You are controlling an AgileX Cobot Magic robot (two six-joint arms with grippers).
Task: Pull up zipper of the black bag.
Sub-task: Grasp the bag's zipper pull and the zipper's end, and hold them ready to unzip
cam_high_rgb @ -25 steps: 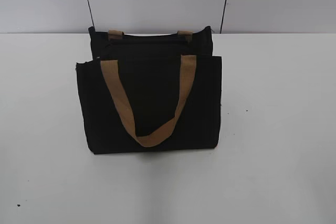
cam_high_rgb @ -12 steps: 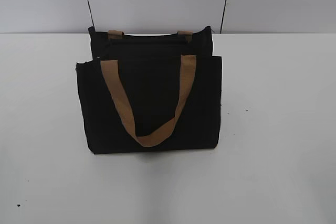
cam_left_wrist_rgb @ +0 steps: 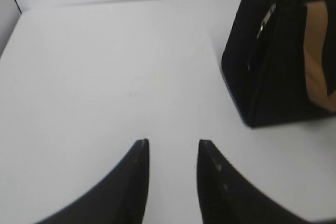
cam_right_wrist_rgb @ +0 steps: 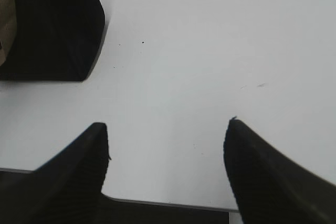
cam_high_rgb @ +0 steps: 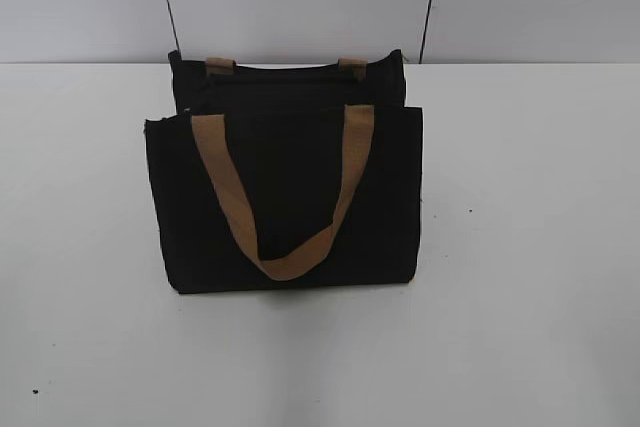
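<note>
Bag not moved; left gripper (cam_left_wrist_rgb: 172,153), right gripper (cam_right_wrist_rgb: 167,137) parted, clear of black bag (cam_high_rgb: 285,197).

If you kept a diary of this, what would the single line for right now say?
black bag upright on table | left tool open, away from bag | right tool open, away | zipper untouched

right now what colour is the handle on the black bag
Tan, a wide webbing handle draped over the boxy black fabric bag; clearest in the exterior view.

Bare table (cam_high_rgb: 540,247) either side of black bag (cam_high_rgb: 285,197), tan handle (cam_high_rgb: 285,197) draped across its front
</note>
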